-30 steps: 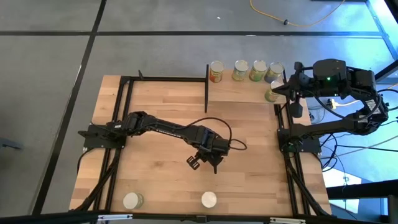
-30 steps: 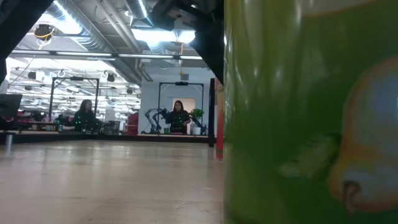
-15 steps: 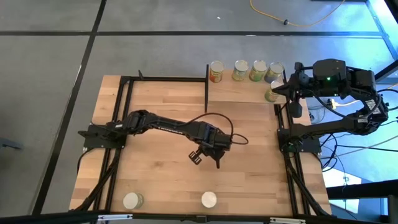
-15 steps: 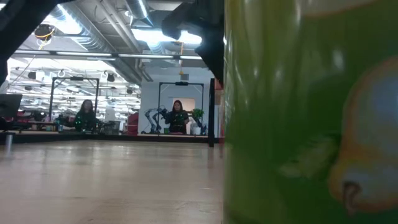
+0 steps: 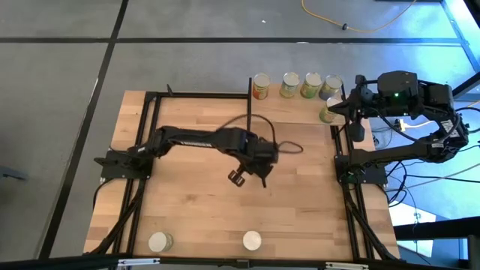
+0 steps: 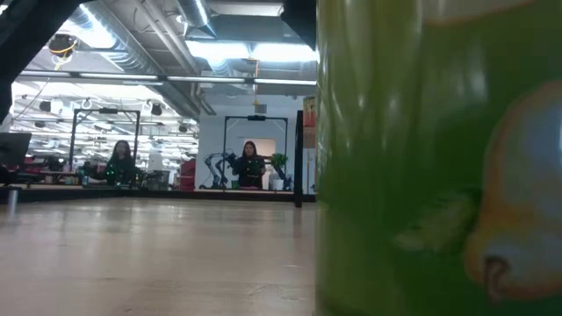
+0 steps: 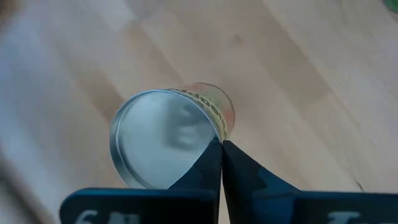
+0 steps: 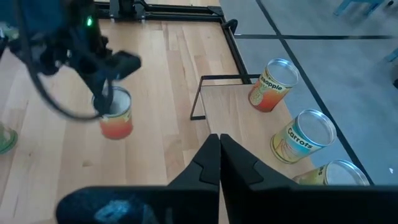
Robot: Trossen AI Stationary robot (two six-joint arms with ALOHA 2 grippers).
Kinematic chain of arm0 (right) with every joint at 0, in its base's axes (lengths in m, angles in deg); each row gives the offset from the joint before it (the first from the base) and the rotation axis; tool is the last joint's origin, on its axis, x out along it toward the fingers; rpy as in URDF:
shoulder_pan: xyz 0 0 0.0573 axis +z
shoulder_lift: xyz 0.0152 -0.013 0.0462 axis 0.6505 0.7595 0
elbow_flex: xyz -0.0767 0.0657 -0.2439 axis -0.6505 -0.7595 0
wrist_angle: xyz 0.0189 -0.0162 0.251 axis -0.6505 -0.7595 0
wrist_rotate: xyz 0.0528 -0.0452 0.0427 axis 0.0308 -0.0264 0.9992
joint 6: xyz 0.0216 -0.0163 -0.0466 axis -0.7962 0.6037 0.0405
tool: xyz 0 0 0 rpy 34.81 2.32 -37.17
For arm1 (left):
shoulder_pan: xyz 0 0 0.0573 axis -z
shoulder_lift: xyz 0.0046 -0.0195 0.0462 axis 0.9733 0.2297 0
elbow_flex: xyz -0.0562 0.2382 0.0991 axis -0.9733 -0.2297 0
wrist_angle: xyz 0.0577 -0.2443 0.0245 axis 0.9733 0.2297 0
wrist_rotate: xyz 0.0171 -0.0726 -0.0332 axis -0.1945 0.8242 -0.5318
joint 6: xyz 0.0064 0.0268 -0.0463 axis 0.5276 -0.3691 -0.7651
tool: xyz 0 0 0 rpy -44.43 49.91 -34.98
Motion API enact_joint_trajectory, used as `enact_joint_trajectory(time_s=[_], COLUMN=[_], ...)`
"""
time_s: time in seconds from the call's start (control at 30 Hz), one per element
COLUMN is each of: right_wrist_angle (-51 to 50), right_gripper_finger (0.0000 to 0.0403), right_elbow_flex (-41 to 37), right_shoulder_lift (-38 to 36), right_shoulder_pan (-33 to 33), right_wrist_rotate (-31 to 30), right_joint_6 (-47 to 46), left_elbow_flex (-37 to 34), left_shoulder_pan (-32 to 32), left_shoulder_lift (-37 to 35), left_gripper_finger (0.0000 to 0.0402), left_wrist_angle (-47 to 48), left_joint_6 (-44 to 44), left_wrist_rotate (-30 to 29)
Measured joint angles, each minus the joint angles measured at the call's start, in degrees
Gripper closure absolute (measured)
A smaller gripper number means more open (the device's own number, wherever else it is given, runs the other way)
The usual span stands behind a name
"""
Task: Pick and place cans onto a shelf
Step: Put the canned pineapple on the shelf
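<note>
Left gripper (image 7: 221, 144), jaws pinched shut on the rim of the upright orange-red can (image 7: 163, 140); shelf (image 5: 289, 111) lies toward upper right.

Butcher-block table (image 5: 187, 202): shelf (image 5: 289, 109) with cans (image 5: 300, 85); two cans (image 5: 204, 241) near edge.

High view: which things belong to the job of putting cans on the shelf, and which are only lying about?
Job: shelf; cans on it; two cans at the near edge; orange can in the left gripper.
Lying about: yellow cable on the floor; two people in the room behind.
</note>
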Motion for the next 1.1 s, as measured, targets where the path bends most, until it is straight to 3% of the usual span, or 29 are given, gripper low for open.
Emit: enact_joint_trajectory(time_s=[0.37, 0.73, 1.1], right_wrist_angle=[1.5, 3.0, 3.0], right_gripper_finger=[0.04, 0.04, 0.04], right_elbow_flex=[0.0, 0.0, 0.0], right_shoulder_lift=[0.0, 0.2, 1.0], right_shoulder_pan=[0.0, 0.0, 0.0], right_wrist_rotate=[0.0, 0.0, 0.0], right_joint_6=[0.1, -0.7, -1.4], left_elbow_flex=[0.0, 0.0, 0.0], left_shoulder_pan=[-3.9, -11.2, -18.6], left_shoulder_lift=[-7.2, -9.5, -9.5], left_gripper_finger=[0.0401, 0.0401, 0.0401], left_wrist_angle=[-2.0, -7.8, -7.2], left_joint_6=[-0.2, 0.1, 0.2], left_wrist_rotate=[-6.7, -5.6, -4.0])
